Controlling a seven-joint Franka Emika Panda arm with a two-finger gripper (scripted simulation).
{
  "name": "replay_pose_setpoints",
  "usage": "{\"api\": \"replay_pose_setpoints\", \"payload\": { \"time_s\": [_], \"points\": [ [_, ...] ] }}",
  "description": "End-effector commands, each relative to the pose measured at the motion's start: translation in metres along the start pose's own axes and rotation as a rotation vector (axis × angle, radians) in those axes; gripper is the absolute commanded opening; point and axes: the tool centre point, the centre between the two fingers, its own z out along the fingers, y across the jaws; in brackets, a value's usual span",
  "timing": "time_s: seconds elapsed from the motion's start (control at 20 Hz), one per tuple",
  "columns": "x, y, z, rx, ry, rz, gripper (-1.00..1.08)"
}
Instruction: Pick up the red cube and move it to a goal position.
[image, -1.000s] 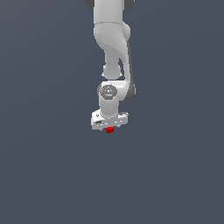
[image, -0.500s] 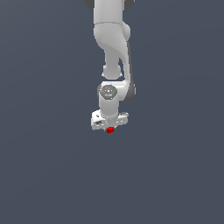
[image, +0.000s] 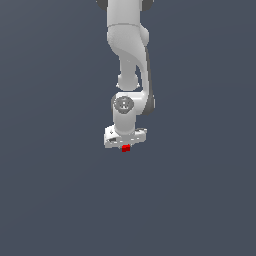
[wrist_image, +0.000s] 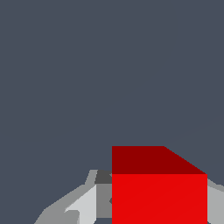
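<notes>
The red cube is a tiny bright red block just under the white gripper of the arm, near the middle of the exterior view. In the wrist view the red cube fills the space between the grey fingers, which press against its sides. The gripper is shut on the cube. The fingertips are mostly hidden by the hand in the exterior view.
The white Panda arm reaches down from the top of the exterior view. A plain dark grey surface surrounds it on all sides. No goal marker shows.
The arm and the cube stand nearly as before; at most a very slight shift of the gripper with the cube in it.
</notes>
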Motion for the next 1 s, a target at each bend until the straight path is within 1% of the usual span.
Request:
{"api": "replay_pose_setpoints", "payload": {
  "time_s": [0.0,0.2,0.4,0.95],
  "points": [
    [0.002,0.000,-0.007,0.000,0.001,0.000,-1.00],
    [0.008,-0.001,-0.025,0.000,0.001,0.000,-1.00],
    [0.017,-0.002,-0.052,0.000,0.001,0.000,-1.00],
    [0.051,-0.006,-0.159,0.000,0.002,-0.001,-1.00]
  ]
}}
